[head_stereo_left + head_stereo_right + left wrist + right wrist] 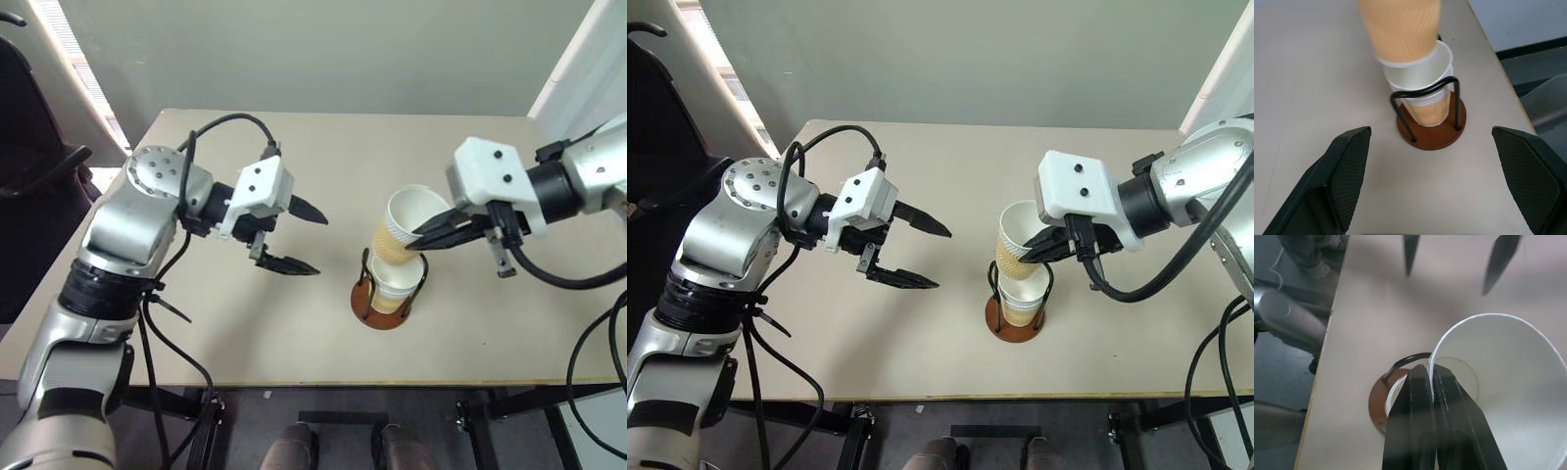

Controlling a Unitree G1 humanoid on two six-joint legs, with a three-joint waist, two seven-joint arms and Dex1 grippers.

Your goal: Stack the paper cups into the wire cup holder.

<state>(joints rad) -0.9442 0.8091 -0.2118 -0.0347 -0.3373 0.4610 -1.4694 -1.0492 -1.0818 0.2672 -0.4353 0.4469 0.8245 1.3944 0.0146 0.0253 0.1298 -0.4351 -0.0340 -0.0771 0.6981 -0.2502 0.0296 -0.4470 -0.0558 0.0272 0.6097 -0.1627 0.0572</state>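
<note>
The left gripper (1432, 183) has its two black jaws spread wide apart over the bench (1312, 88), holding nothing. Between and beyond them the wire cup holder (1431, 129) stands near the bench's edge, a paper cup (1422, 85) seated inside its loops. A second cup (1400, 29), tilted, has its base just above that cup's mouth.

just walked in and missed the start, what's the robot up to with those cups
The robot is stacking paper cups into a wire cup holder near the front edge of the table. Its right pincer is shut on the rim of one tilted cup, holding it just above the holder with its bottom over the mouth of a cup already seated in the holder. The held cup is not yet nested. The left pincer is open and holds nothing, hanging above the table to the left of the holder.
</note>
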